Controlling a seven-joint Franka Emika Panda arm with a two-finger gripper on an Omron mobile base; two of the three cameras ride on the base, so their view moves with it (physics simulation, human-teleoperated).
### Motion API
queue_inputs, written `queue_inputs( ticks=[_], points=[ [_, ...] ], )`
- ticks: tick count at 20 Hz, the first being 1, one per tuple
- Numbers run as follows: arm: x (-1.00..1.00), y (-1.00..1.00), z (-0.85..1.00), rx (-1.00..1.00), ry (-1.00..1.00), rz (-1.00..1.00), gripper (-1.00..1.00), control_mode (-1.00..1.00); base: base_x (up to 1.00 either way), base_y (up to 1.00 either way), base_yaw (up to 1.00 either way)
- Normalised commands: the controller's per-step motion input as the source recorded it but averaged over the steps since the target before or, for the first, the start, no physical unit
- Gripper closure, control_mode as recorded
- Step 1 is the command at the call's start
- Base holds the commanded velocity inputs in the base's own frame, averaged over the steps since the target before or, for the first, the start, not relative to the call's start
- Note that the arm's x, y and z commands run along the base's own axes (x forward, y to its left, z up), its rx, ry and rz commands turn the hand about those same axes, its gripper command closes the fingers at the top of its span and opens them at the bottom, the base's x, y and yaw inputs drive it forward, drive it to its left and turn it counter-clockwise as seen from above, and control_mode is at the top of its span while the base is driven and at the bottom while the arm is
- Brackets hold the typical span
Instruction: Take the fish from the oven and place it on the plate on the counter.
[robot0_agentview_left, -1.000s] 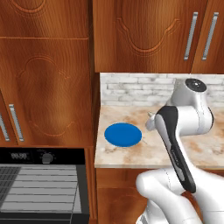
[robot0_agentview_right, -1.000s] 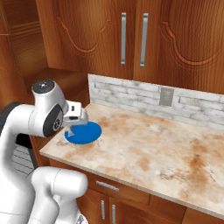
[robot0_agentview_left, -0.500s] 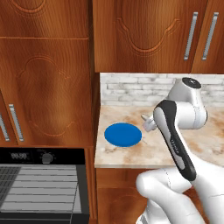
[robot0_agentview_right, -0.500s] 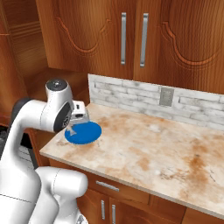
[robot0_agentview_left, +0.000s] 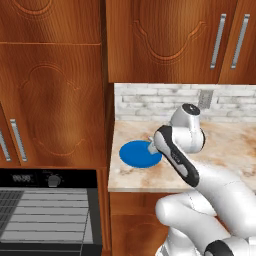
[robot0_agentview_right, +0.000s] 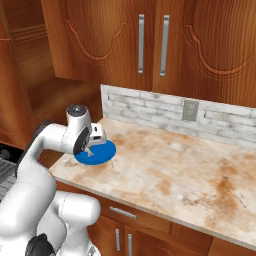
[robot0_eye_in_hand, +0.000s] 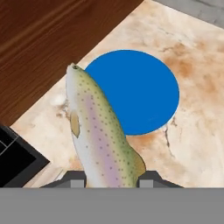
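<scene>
One fish (robot0_eye_in_hand: 103, 135) sticks out of the pincer (robot0_eye_in_hand: 109, 177), which is clenched around the middle of its body. The speckled body runs away from the pincer, with the head far out in front.

A second ago the arm was just to the right of the blue plate (robot0_agentview_left: 137, 155). Now it has moved a little to the left, and the hand hangs right at the plate's edge. The pincer's grip has not changed in that time; it has stayed squeezed on the fish.

From the hand's own eye, the plate (robot0_eye_in_hand: 140, 89) lies on the counter (robot0_eye_in_hand: 192, 52) below and ahead of the pincer, a bit to one side of the fish. The fish's side reaches over the plate's rim, but most of its body is over bare stone beside the plate.

So I think the carrying part is nearly over. The oven (robot0_agentview_left: 50, 212) sits low and far off to the side, with the fish already out of it. What is left is to slide a little more over the plate's middle, go down, and let go
</scene>
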Motion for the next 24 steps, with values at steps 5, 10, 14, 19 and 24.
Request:
queue_inputs(
  ticks=[5, 10, 14, 19, 24],
  points=[
    [0.79, 0.0, -0.54, 0.0, 0.05, 0.0, 1.0, -1.0, 0.0, 0.0, 0.0],
    [0.41, 0.0, -0.18, 0.0, 0.11, 0.0, 1.0, -1.0, 0.0, 0.0, 0.0],
    [0.39, 0.01, 0.0, -0.09, 0.07, 0.0, 1.0, -1.0, 0.0, 0.0, 0.0],
    [0.29, 0.0, 0.02, -0.1, 0.09, 0.0, 1.0, -1.0, 0.0, 0.0, 0.0],
    [0.02, 0.0, -0.16, -0.03, 0.0, 0.0, 1.0, -1.0, 0.0, 0.0, 0.0]
  ],
)
